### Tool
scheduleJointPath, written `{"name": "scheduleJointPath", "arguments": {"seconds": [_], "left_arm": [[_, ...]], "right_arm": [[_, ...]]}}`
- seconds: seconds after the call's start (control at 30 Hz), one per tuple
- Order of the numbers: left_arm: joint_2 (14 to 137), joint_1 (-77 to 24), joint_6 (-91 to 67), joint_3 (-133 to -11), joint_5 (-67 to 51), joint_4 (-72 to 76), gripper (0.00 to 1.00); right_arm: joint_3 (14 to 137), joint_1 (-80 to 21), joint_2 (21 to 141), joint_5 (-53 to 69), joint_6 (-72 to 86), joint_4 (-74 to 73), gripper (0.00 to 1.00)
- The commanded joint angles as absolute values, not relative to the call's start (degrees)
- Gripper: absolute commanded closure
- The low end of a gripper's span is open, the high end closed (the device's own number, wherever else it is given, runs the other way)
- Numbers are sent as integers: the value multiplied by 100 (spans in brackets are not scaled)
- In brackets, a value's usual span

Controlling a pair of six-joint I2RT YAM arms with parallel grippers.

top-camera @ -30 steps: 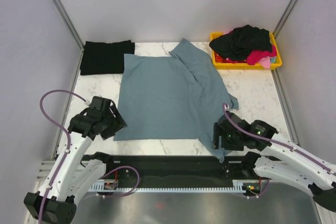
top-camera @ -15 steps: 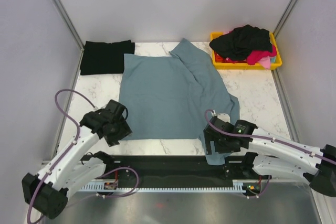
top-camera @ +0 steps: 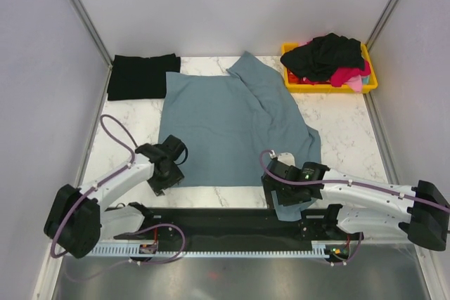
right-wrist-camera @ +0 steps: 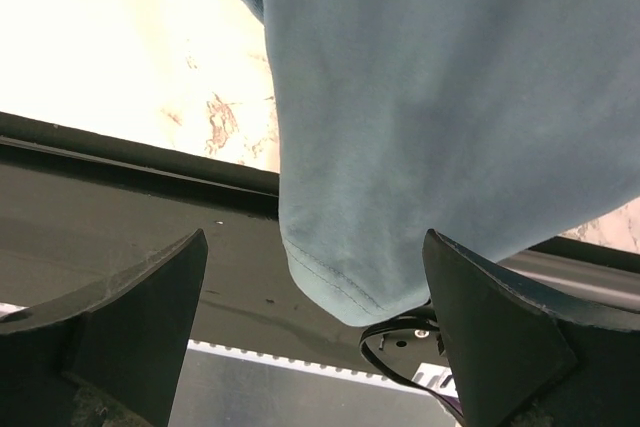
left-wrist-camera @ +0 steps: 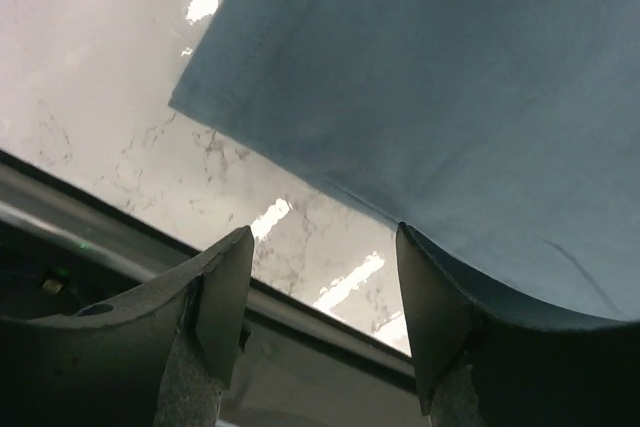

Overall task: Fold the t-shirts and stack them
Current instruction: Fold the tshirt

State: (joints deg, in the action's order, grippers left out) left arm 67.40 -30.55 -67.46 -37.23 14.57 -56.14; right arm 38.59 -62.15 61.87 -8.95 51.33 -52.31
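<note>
- Blue-grey shirt (top-camera: 232, 128): spread flat across the middle of the table (top-camera: 337, 131). Its hem lies along the near edge. Its right side is creased and bunched towards the far edge.
- Flap (right-wrist-camera: 400, 147) of that shirt: at the near-right corner of the cloth, it hangs over the table's near edge, down in front of the black rail (top-camera: 225, 219).
- Black shirt (top-camera: 140, 75): folded and lying at the far-left corner of the table. It is just beside the blue-grey shirt's far-left corner.
- Yellow bin (top-camera: 330, 89): at the far-right corner, heaped with a pile of black and pink-red shirts (top-camera: 327, 54) that spills over its rim.
- Left gripper (left-wrist-camera: 320, 247): low at the near edge, by the blue-grey shirt's near-left corner. Its fingers are spread, with bare marble and the table edge between them. The right finger overlaps the hem in the wrist view; whether it touches cannot be told.
- Right gripper (right-wrist-camera: 315, 247): low at the near edge, at the hanging flap. Its fingers are spread wide. The flap shows between them but is not pinched.
- Obstructions: a purple cable (top-camera: 116, 131) loops over the marble left of the left arm, clear of the cloth. The bin and the black shirt are well apart from both grippers.
</note>
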Motion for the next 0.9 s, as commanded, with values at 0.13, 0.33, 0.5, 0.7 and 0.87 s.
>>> {"name": "scheduleJointPath", "arguments": {"seconds": [0.13,0.33,0.5,0.7,0.87], "left_arm": [[5142,-1635,-6162,-2857,1635,-4500,30],[5344,-1468,-6345,-2664,1722,-4509,32],[4983,-1459,-6398,-2628,1775,-4517,35],[5449,-1459,-6530,-2716,2012,-4570,53],[5519,-1468,-6583,-2654,1890,-4509,58]], "right_arm": [[3824,-6249,5898,-1020,4922,-5001,3],[3788,-6240,6047,-1011,4799,-4966,3],[3797,-6249,6073,-1055,4808,-4957,3],[3806,-6240,6161,-1143,4860,-4939,3],[3788,-6223,6275,-1222,4948,-4931,3]]}}
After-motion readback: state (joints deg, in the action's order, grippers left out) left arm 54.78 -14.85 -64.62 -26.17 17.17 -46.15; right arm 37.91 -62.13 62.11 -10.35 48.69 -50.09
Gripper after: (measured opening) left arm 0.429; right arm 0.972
